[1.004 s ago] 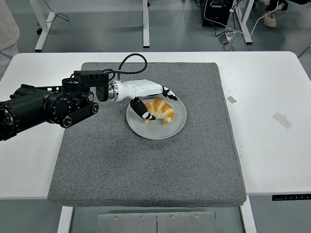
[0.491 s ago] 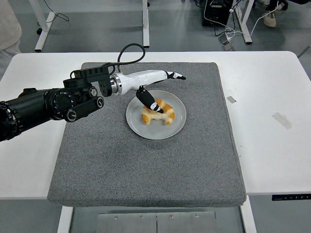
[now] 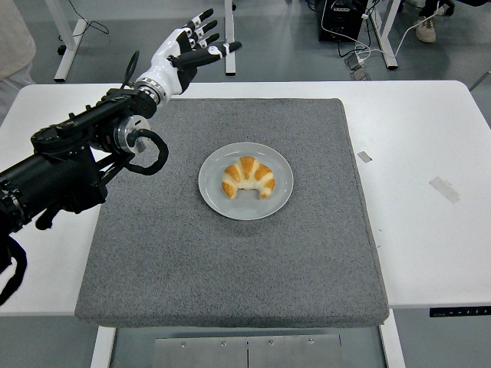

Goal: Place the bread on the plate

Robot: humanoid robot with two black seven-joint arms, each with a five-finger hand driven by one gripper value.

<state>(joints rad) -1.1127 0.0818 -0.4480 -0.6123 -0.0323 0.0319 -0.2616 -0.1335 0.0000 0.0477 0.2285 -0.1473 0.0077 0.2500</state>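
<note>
A golden croissant lies in the middle of the round grey plate, which sits on the dark grey mat. My left hand is raised high above the mat's far left corner, well away from the plate, with its black fingers spread and holding nothing. The black left arm stretches in from the left edge. The right arm is out of sight.
The mat covers the centre of the white table. Two bits of tape lie on the table at the right. Table legs and cables stand on the floor beyond the far edge. A person's sleeve shows at top left.
My left hand let go of the croissant, lifted off the plate and swung up and back to the far left. The croissant stays on the plate.
</note>
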